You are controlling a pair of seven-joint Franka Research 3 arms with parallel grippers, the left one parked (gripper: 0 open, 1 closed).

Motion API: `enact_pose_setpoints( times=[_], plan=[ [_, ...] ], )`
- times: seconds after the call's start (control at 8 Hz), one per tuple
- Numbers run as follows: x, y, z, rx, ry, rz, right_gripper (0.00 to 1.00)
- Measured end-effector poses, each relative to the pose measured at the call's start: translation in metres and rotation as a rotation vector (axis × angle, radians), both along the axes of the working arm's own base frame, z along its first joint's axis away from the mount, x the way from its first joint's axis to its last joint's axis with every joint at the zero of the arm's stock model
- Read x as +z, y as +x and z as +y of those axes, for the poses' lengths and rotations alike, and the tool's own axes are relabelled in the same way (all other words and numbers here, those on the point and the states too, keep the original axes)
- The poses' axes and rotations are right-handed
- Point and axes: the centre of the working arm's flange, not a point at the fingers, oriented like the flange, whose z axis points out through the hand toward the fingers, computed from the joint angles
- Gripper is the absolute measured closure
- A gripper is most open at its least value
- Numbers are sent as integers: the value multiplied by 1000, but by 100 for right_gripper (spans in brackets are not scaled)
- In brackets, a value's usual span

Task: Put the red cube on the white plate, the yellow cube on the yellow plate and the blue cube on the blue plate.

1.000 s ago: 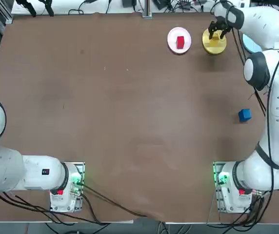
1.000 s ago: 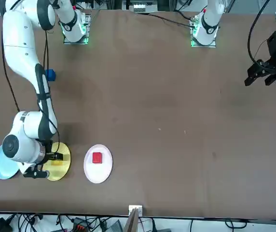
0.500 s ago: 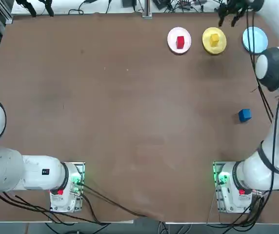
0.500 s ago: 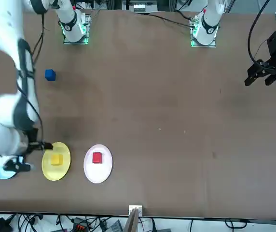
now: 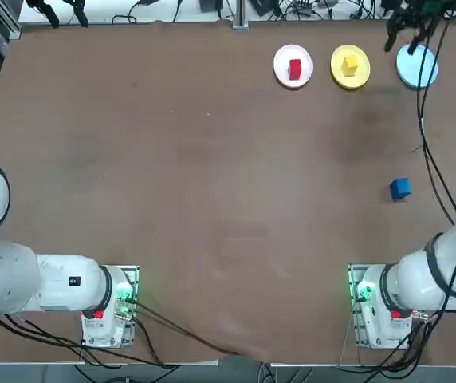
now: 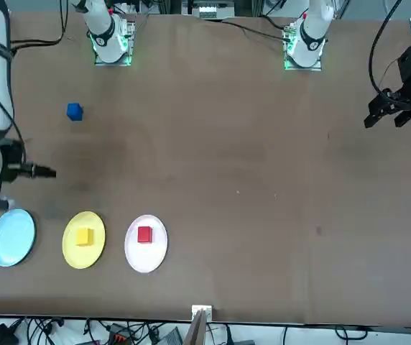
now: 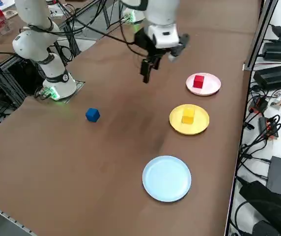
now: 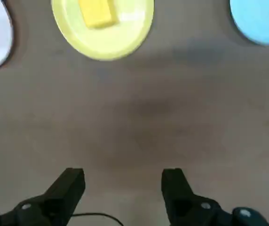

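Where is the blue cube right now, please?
In the top view, the blue cube sits on the bare table at the right side, well short of the blue plate.

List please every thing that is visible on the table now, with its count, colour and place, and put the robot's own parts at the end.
red cube: one, red, on the white plate.
white plate: one, white, far edge of the table, beside the yellow plate.
yellow cube: one, yellow, on the yellow plate.
yellow plate: one, yellow, between the white and blue plates.
blue cube: one, deep blue, alone on the bare table, nearer the right arm's base.
blue plate: one, light blue, last in the row, nothing on it.
table: one, brown.
right gripper: one, black fingers, open, holding nothing, raised above the table near the plates.
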Motion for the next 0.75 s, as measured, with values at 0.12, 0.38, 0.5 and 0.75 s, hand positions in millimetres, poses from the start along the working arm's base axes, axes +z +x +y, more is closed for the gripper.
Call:
enact_pose_setpoints(
  times=[0.12, 0.38, 0.5, 0.75],
  plan=[
    [-16, -27, -6, -9, -4, 13, 1],
    [-63, -85, -23, -29, -24, 9, 1],
    [-88, -115, -30, -37, -34, 9, 1],
    [-124, -160, -48, -49, -43, 28, 1]
  ],
)
